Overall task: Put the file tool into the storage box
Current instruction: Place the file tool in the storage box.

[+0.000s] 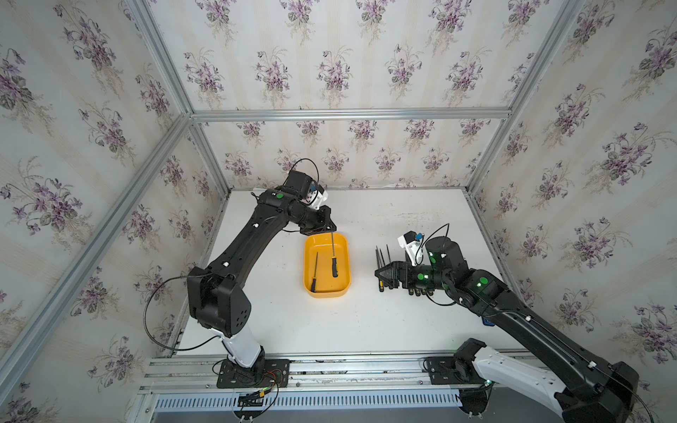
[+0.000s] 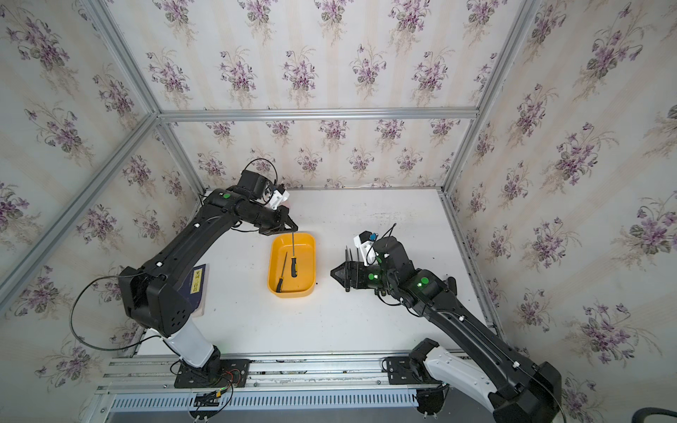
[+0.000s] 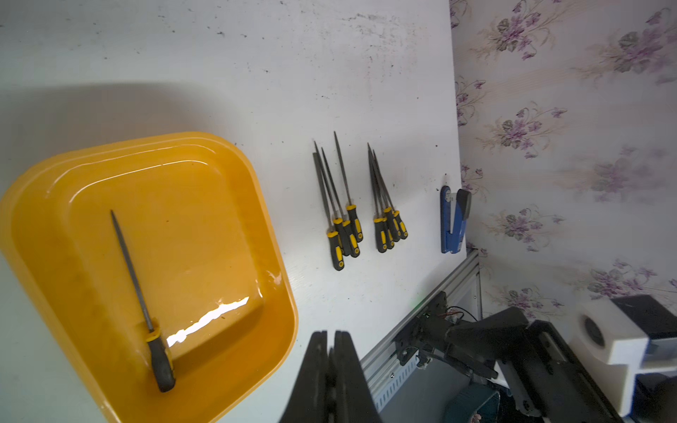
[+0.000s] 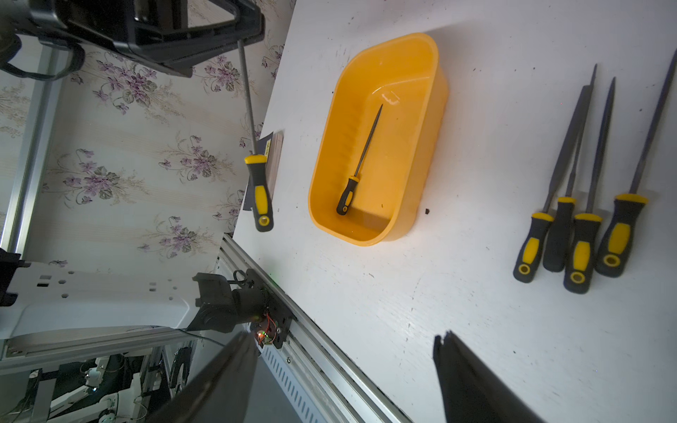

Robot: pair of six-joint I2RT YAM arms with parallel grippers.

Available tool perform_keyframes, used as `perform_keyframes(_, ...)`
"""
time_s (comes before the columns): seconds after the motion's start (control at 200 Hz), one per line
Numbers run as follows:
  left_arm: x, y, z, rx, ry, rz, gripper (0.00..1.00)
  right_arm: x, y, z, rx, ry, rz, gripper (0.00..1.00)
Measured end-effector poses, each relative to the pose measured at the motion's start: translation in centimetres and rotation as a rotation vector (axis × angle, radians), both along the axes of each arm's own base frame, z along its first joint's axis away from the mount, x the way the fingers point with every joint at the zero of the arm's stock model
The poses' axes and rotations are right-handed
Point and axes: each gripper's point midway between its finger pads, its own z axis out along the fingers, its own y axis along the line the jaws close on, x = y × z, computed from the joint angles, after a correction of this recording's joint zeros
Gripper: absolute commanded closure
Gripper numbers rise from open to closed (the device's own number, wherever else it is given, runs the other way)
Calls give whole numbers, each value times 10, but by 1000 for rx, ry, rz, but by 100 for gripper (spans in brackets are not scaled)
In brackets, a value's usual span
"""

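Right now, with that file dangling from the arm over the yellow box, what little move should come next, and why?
Probably lower the left tool a little. It pinches the file by its metal tip, handle hanging over the storage box, seemingly well above it; released there, it might bounce out.

Yellow-orange storage box (image 1: 326,293), black-and-yellow file (image 1: 334,266), purple floral wallpaper (image 1: 329,66)
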Motion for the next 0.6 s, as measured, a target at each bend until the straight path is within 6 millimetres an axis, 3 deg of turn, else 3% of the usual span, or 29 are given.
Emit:
perform_keyframes(0.135, 11, 21, -29, 93, 34, 16, 100, 0, 0, 0, 1, 3, -3, 19)
perform_keyframes(0.6, 25, 44, -105, 292, 113, 1, 100, 2, -4, 1, 3, 2, -37, 19)
